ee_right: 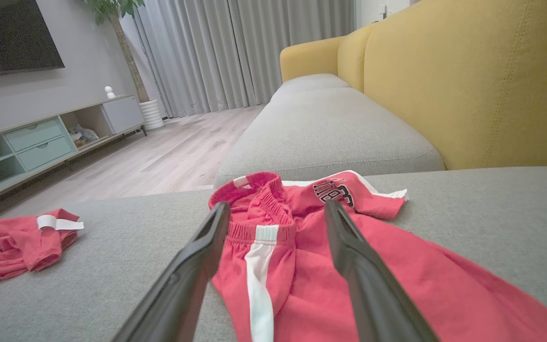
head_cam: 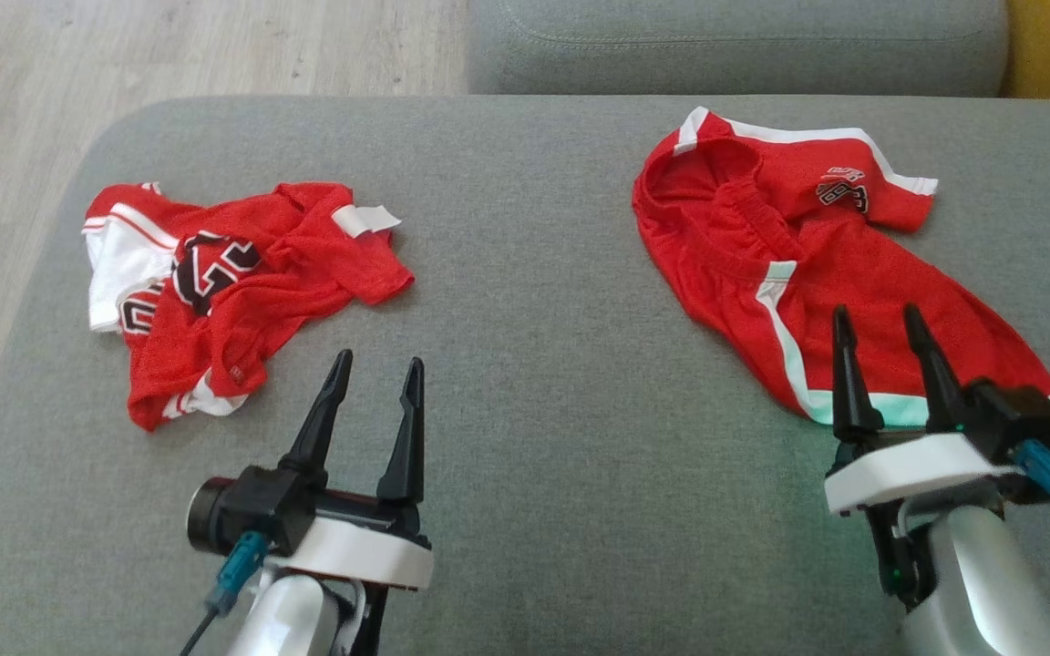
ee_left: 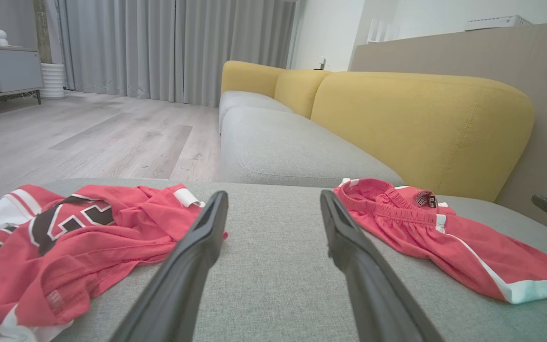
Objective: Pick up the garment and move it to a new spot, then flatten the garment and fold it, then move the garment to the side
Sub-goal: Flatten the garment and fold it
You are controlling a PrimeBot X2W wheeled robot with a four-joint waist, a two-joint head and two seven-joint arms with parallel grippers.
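The garment, a pair of red shorts [head_cam: 853, 264] with white side stripes and a black logo, lies loosely spread on the right of the grey cushion [head_cam: 534, 364]. My right gripper [head_cam: 878, 312] stands open just over its near hem with nothing between its fingers. In the right wrist view the shorts [ee_right: 311, 266] lie under and beyond that open right gripper [ee_right: 277, 205]. My left gripper [head_cam: 379, 359] is open over bare cushion, near the middle. The left wrist view shows the left gripper [ee_left: 273, 194] open, with the shorts [ee_left: 444, 237] to its right.
A crumpled red and white jersey [head_cam: 233, 282] lies on the cushion's left part, close to my left gripper. Wooden floor [head_cam: 169, 46] lies beyond the cushion's left and far edges. A yellow backrest [ee_left: 420, 123] runs along the right side, with a second grey seat [head_cam: 735, 41] beyond.
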